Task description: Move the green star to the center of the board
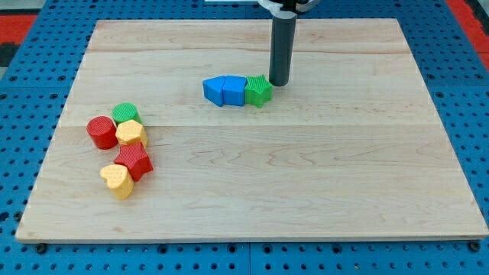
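The green star (pixel 258 91) lies on the wooden board (pixel 321 176), a little above the board's middle. It touches a blue block (pixel 234 90) on its left, and another blue block (pixel 215 90) sits left of that, all in a row. My tip (pixel 278 83) is just right of and slightly above the green star, touching or almost touching its upper right side.
A cluster sits at the view's left: a green cylinder (pixel 125 114), a red cylinder (pixel 101 132), a yellow block (pixel 131 134), a red star (pixel 135 161) and a yellow heart-like block (pixel 117 181). Blue pegboard surrounds the board.
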